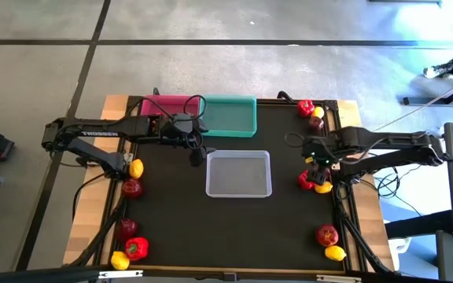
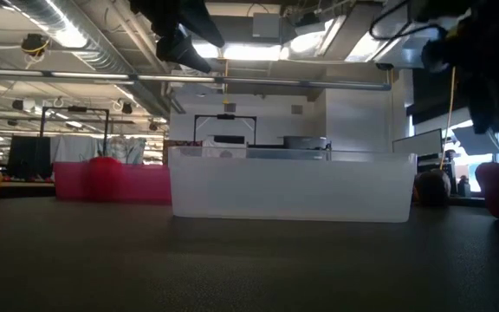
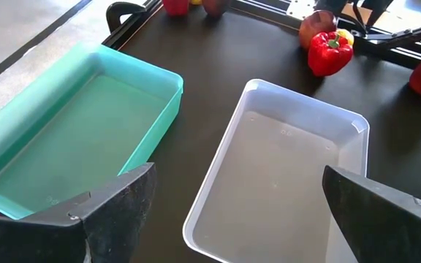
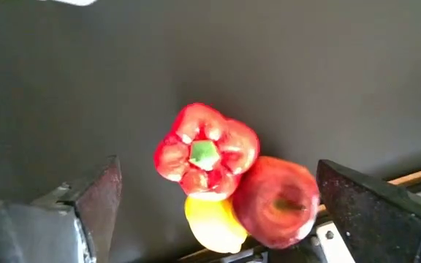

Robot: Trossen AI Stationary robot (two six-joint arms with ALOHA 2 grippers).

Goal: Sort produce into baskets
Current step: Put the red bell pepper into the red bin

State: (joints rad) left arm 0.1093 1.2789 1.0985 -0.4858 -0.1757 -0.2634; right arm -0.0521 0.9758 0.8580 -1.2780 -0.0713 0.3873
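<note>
A: Start at the near edge of the counter [image 1: 234, 228]. What lies there?

B: At about 7 o'clock, a dark red apple [image 1: 127, 228], a glossy red pepper [image 1: 136, 248] and a yellow lemon [image 1: 119, 260] bunched together. At 5 o'clock, another apple [image 1: 327, 234] touching a lemon [image 1: 335, 253].

A: And the middle?

B: The translucent grey-white basket [image 1: 238, 174] sits at the centre with nothing in it. At 9 o'clock a lemon [image 1: 136, 167] sits just beside an apple [image 1: 132, 188]. At 3 o'clock a lobed red pepper with a green stem [image 4: 206, 151] touches a lemon [image 4: 212, 223] and a shiny apple [image 4: 276, 202].

A: The tools?

B: The right tool [image 1: 314, 161] hangs over that cluster, fingers spread wide, gripping nothing. The left tool [image 1: 197, 155] hovers at the grey-white basket's 10 o'clock corner, likewise released.

A: Farthest back?

B: The teal basket [image 1: 230, 115] and pink basket [image 1: 163, 105] side by side at 12 o'clock, the teal one holding nothing, and more produce [image 1: 311, 112] at 1 o'clock.
</note>
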